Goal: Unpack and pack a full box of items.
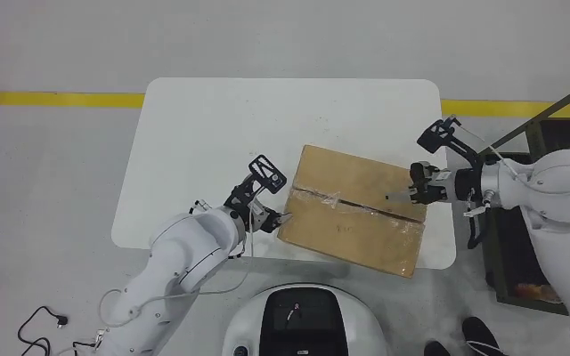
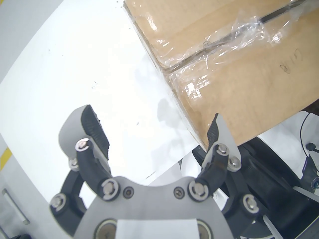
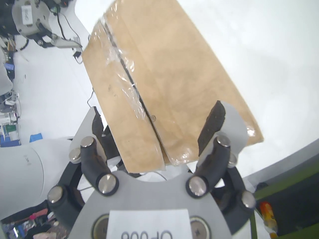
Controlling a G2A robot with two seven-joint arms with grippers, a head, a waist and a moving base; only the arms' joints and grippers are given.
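Note:
A closed cardboard box (image 1: 356, 209) lies on the white table (image 1: 223, 142) at its front right, its top seam covered by crinkled clear tape (image 2: 239, 33). My left gripper (image 1: 278, 200) hangs open and empty at the box's left end; in the left wrist view the left gripper (image 2: 154, 125) has one fingertip (image 2: 219, 130) against the near corner of the box (image 2: 224, 50). My right gripper (image 1: 417, 185) is open at the box's right end. In the right wrist view the right gripper (image 3: 157, 115) straddles that end of the box (image 3: 159, 58), with one finger (image 3: 214, 123) above the top and the other just off its long edge.
A dark green bin (image 1: 525, 258) with some items stands off the table's right edge, close to the right arm, and also shows as a green bin (image 3: 286, 195) in the right wrist view. A yellow floor line (image 1: 71, 99) runs behind the table. The table's left and far parts are bare.

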